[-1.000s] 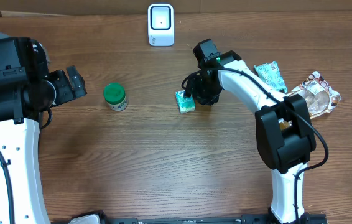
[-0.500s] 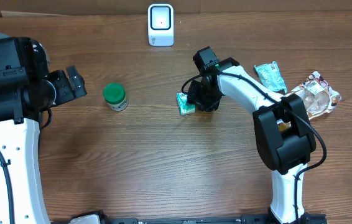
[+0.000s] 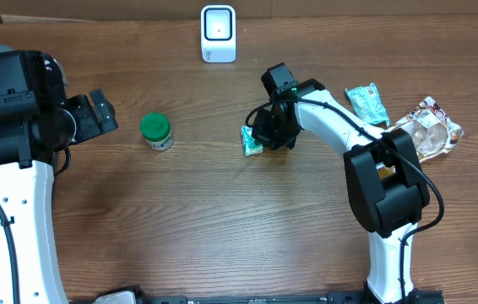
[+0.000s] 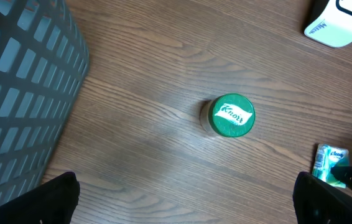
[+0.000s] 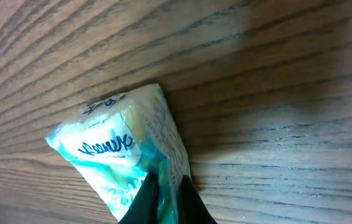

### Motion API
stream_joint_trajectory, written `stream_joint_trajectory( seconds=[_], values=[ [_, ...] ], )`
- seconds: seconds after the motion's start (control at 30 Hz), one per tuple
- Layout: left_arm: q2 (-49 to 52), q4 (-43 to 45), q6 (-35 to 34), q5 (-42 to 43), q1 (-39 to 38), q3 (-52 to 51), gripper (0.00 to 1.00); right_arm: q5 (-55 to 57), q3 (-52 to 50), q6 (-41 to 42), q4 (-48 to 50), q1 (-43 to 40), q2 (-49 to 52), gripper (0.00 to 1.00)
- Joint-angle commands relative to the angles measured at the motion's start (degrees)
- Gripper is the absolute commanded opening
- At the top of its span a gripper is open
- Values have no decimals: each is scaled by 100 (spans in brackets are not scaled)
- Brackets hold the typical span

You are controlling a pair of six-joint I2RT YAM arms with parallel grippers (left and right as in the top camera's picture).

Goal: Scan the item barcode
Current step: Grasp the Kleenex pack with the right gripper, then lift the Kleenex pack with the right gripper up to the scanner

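Nearest the robot's base, the brown wood-grain desk (image 3: pixel 222 228) is a wide bare stretch with nothing to catch an elbow. Farther out runs a row of things. At its middle, the small teal-and-white soft plastic tissue packet (image 3: pixel 252 140) lies on the desk. The right claw (image 5: pixel 168 194) is pinched shut on one end of it, black tips together over the crinkled film. The step in hand looks like the grasp itself, and the packet seems not yet lifted. To the left, well apart from the packet, stands a round jar with a green lid (image 3: pixel 155 131). Past it the left claw (image 3: pixel 102 110) hangs wide open, holding nothing, near a grey mesh basket (image 4: pixel 20 93). To the right lie a teal sachet (image 3: pixel 366 103) and a clear crinkled snack wrapper (image 3: pixel 429 128). Farthest, by the back edge, stands the white box-shaped barcode scanner (image 3: pixel 219 34). The next move probably calls for lifting the packet and carrying it to the scanner's window, barcode side toward it. That path looks open, though so thin an end-grip may let the packet swing or slip.
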Motion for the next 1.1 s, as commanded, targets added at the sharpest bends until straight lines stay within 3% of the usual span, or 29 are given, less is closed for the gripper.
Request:
stream_joint_trajectory(
  seconds=[0.0,0.2,0.23,0.3,0.5,0.67,0.83,1.07],
  values=[
    [-101,4,131,-72,31,35,99,-568,-85,-575,-57,-7,59,4],
    [-101,4,131,-70,31,35,100,-3480,164,-1832,262,-382,-234,4],
    [-101,4,131,-72,31,35,100,-4269,186,-1853,468,-564,-374,4],
    [-101,4,131,-72,31,35,100,-4789,186,-1777,629,-745,-485,4],
    [-101,4,131,-72,31,35,100,-6096,186,-1130,992,-1272,-575,4],
    [-101,4,131,-70,31,35,100,-6953,186,85,1672,-1580,-584,4],
    [-101,4,131,-72,31,35,100,-7370,186,1128,2684,-1690,-614,4],
    [-101,4,131,-72,31,35,99,-7385,186,1934,3821,-1692,-708,4]
  ],
)
